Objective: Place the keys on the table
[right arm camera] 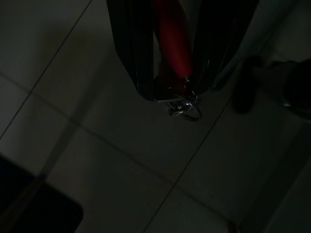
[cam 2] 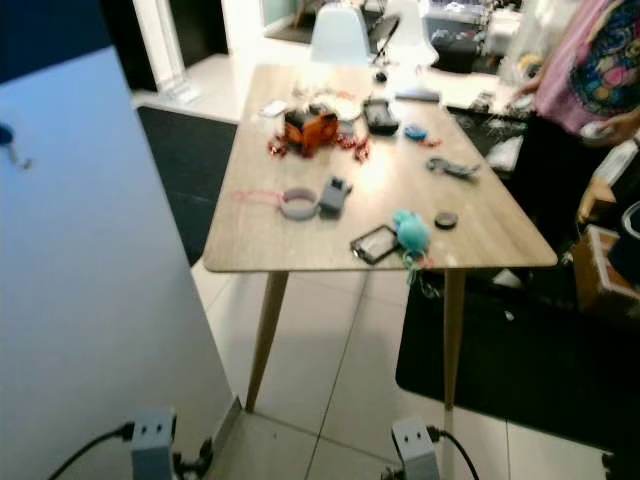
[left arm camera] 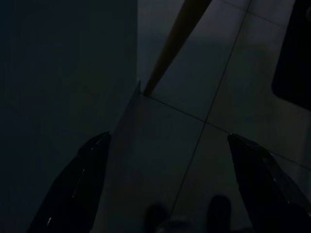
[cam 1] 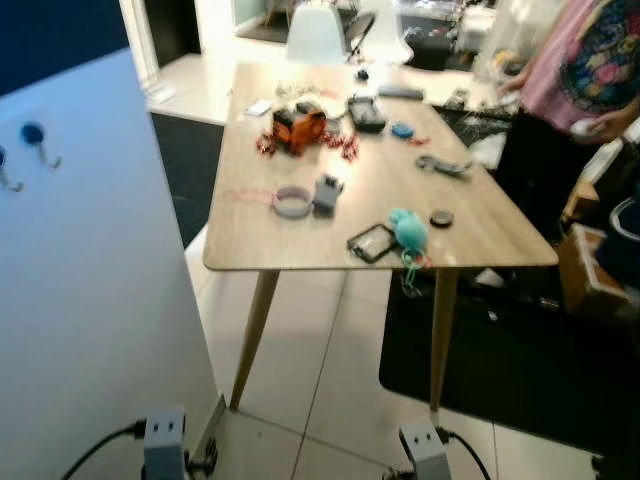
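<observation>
In the right wrist view my right gripper (right arm camera: 175, 92) hangs low over the tiled floor, shut on the keys (right arm camera: 183, 104). A red strap (right arm camera: 171, 43) runs up between the fingers and a metal ring dangles at their tips. The wooden table (cam 1: 255, 240) stands ahead of me, its near edge about mid-picture, with light tapered legs. My left gripper (left arm camera: 167, 143) hangs open above the floor tiles beside a table leg (left arm camera: 170, 48), holding nothing. Both forearms (cam 1: 165, 440) sit at the bottom of the head views.
On the table lie an orange object (cam 1: 298, 127), a tape ring (cam 1: 292, 201), a dark flat case (cam 1: 372, 243) and a teal plush charm (cam 1: 408, 230) at the near edge. A white panel (cam 1: 90, 300) with hooks stands close on my left. A person (cam 1: 580, 80) stands at the right by a black rug (cam 1: 520, 370).
</observation>
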`<state>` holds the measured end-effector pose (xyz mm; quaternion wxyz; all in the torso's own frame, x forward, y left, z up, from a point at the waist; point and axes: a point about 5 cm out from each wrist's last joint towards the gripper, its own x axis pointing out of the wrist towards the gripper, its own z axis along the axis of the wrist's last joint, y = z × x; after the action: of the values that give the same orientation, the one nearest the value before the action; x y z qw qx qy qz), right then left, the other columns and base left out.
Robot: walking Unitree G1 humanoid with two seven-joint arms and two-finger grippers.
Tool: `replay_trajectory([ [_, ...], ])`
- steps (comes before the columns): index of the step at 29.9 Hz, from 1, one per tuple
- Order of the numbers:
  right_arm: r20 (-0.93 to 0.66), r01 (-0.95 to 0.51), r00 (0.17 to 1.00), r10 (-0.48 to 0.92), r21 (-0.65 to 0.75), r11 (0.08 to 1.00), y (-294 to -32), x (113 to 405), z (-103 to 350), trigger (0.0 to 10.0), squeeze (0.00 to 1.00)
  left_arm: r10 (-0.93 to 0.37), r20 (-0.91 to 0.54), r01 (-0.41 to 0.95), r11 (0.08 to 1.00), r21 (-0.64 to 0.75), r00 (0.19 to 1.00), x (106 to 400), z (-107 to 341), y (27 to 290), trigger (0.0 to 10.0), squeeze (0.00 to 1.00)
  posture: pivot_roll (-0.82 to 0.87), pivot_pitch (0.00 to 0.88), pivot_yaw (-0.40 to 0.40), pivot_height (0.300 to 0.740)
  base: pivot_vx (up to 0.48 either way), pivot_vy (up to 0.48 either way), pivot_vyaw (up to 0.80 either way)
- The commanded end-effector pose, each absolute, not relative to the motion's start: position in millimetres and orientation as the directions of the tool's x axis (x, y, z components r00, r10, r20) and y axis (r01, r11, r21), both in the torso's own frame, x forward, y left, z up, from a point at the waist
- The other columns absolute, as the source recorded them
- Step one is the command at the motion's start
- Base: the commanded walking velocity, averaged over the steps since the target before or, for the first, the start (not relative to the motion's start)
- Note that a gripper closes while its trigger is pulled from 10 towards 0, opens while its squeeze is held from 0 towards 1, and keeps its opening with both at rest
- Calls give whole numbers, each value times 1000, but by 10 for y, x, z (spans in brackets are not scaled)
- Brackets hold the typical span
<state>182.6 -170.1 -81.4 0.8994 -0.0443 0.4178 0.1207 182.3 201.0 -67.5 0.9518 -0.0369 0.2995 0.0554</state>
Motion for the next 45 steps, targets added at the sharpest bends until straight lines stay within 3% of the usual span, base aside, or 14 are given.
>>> replay_trajectory([
  [1, -763, -260, 619, 187, 25, 965, -1668, 1798, -828, 10000, 0, 88, -591, -141, 989, -43, 802, 1766, -707, 2009, 10000, 0, 44, 73, -43, 740, 0, -401, 0],
  [10, -756, -263, 628, 186, 19, 965, -1667, 1820, -815, 10000, 0, 87, -591, -134, 990, -37, 802, 1787, -699, 2012, 10000, 0, 44, 79, -40, 740, 0, -397, 0],
  [33, -766, -271, 619, 172, -3, 963, -1761, 1797, -819, 10000, 0, 91, -567, -114, 993, -6, 818, 1908, -641, 1978, 10000, 0, 44, 82, -41, 740, 0, 0, 0],
  [45, -767, -288, 615, 181, -5, 958, -1724, 1784, -827, 10000, 0, 100, -558, -132, 991, -18, 824, 1918, -625, 2002, 10000, 0, 45, 74, -43, 740, 291, 0, 0],
])
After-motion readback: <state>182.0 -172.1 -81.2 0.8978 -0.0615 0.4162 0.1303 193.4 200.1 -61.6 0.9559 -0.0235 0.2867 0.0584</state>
